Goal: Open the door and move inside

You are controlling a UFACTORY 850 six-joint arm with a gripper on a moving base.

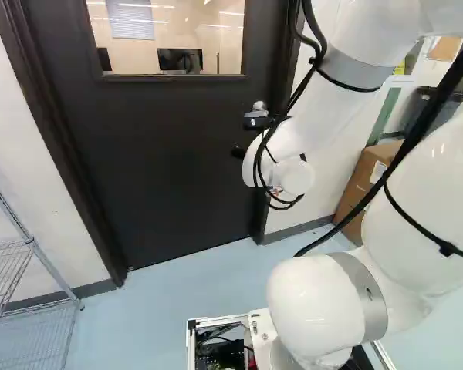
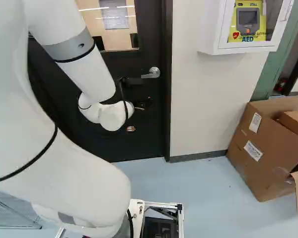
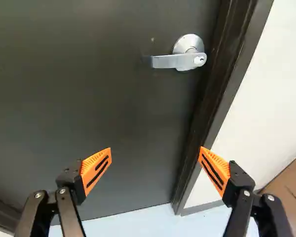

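The black two-fingered gripper with orange pads (image 3: 155, 149) has its jaws spread wide, holding nothing. The silver metal lever handle (image 3: 170, 61) sits near the latch-side edge of the flat dark door (image 1: 154, 154), which is shut. The aim looks off: one finger lines up with the door, the other with the dark brown door frame (image 3: 219, 98), so driving straight ahead could jam a tip on the frame and miss the lever. The lever also runs roughly along the line on which the jaws close, so a grip there may slip. A lock in the handle could refuse the turn, and should the door swing outward, it may strike the base
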